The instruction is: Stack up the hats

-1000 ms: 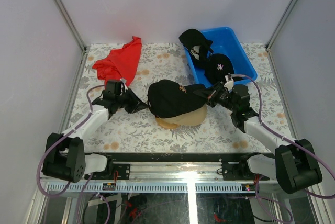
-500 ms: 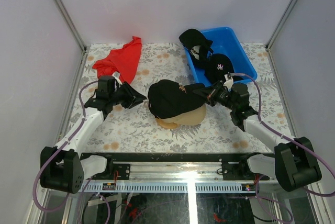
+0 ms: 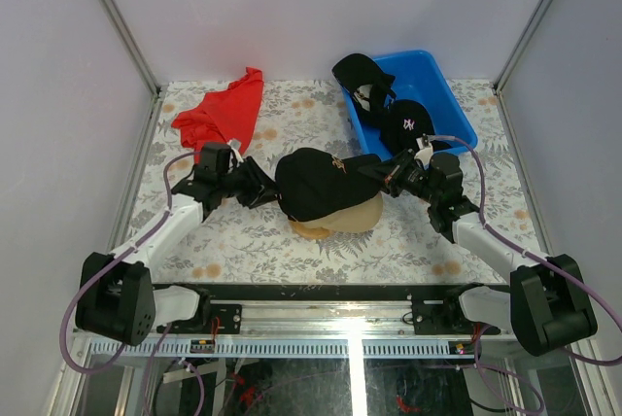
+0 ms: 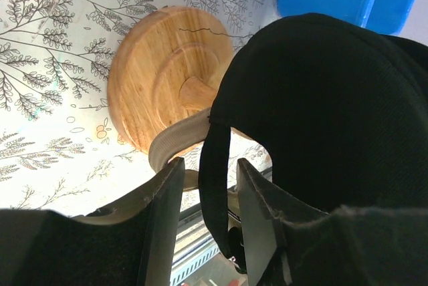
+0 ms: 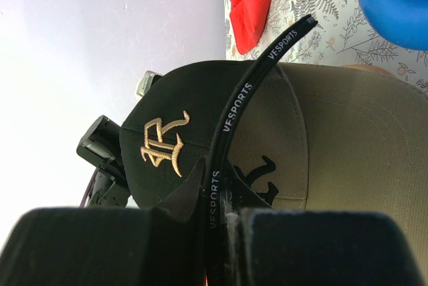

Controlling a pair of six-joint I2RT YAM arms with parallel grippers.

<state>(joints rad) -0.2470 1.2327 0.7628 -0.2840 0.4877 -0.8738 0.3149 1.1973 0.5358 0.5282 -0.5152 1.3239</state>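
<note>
Black cap (image 3: 316,186) sits over tan cap (image 3: 358,216) on wooden stand (image 4: 160,79), mid worktop (image 3: 253,241). Left hand (image 3: 259,186) at black cap's rear: fingers (image 4: 160,199) parted, rear strap (image 4: 214,159) hanging between them with gap either side, nothing gripped. Right hand (image 3: 395,181) on opposite side, clenched on black cap's brim (image 5: 234,119). Logo cap (image 3: 406,124) lies in blue bin (image 3: 452,105), just behind right hand; rim cap (image 3: 365,74) drapes over bin's rear-left edge. Red cloth (image 3: 225,113) back left, well apart.
</note>
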